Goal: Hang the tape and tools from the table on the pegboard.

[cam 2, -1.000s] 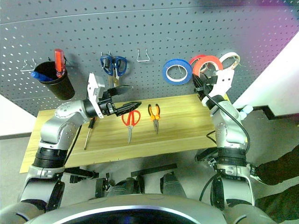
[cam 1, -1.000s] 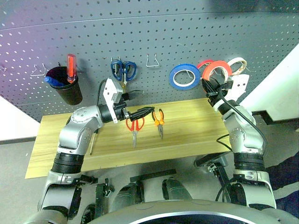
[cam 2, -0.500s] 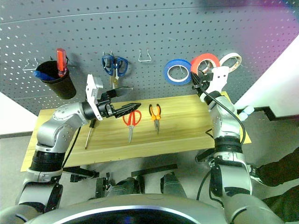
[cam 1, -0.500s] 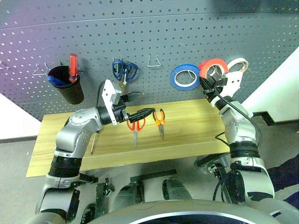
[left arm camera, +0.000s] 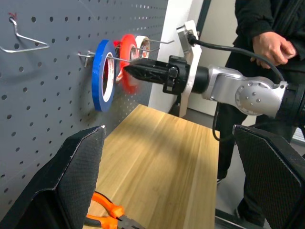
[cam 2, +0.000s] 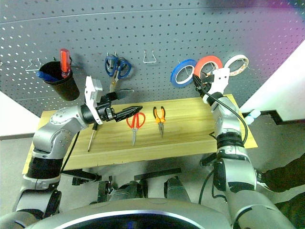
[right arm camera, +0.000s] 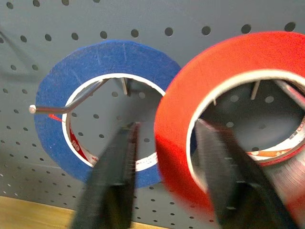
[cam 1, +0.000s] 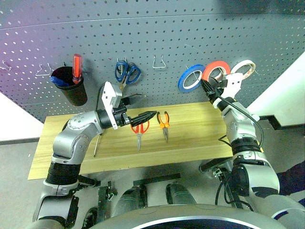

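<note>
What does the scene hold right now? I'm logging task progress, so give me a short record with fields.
tape: orange-red ring up at the pegboard between blue roll and beige-white roll; a hook passes through its opening
right gripper: at the ring's lower rim, one finger each side of the band, in the right wrist view
left gripper: open, holding nothing, above the table
on the table: red-handled scissors, pliers, slim screwdriver
already on board: blue-handled scissors, black cup with red-handled screwdriver
</note>
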